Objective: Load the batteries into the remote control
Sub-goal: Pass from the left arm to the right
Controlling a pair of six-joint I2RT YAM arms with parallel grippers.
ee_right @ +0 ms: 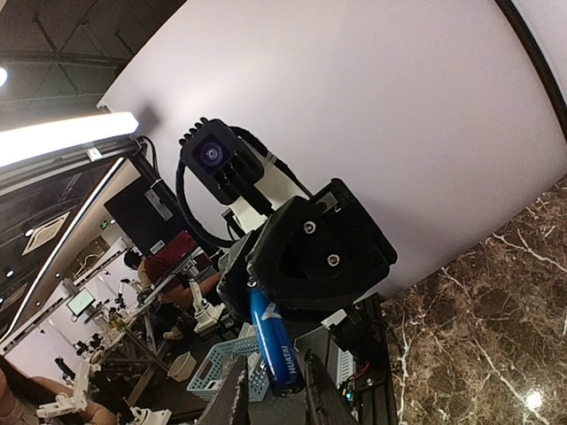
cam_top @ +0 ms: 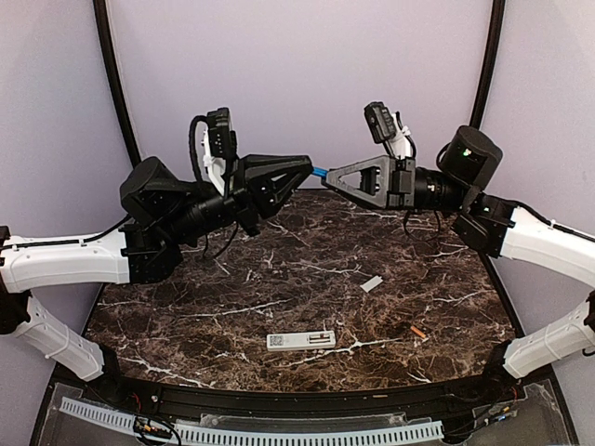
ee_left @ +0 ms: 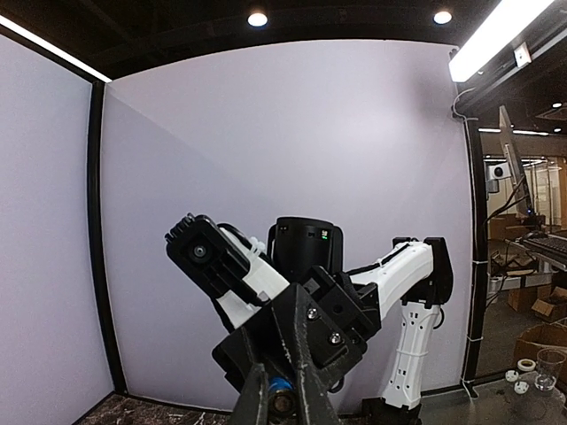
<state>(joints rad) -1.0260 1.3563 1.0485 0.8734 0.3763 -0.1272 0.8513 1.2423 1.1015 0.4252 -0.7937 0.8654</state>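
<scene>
Both grippers are raised above the table's far side, tip to tip. The blue battery (cam_top: 319,172) bridges them. My left gripper (cam_top: 311,165) is shut on one end; in the left wrist view the battery (ee_left: 282,387) sits snug between its fingers. My right gripper (cam_top: 328,174) flanks the other end, and its wrist view shows gaps beside the battery (ee_right: 273,341), so it is open. The white remote control (cam_top: 300,340) lies near the table's front centre. The orange battery (cam_top: 418,332) lies to its right.
A small flat pale-grey cover (cam_top: 371,284) lies on the dark marble table (cam_top: 186,325), right of centre. A white slotted strip (cam_top: 251,433) runs along the near edge. Black frame posts (cam_top: 116,84) stand at the back corners.
</scene>
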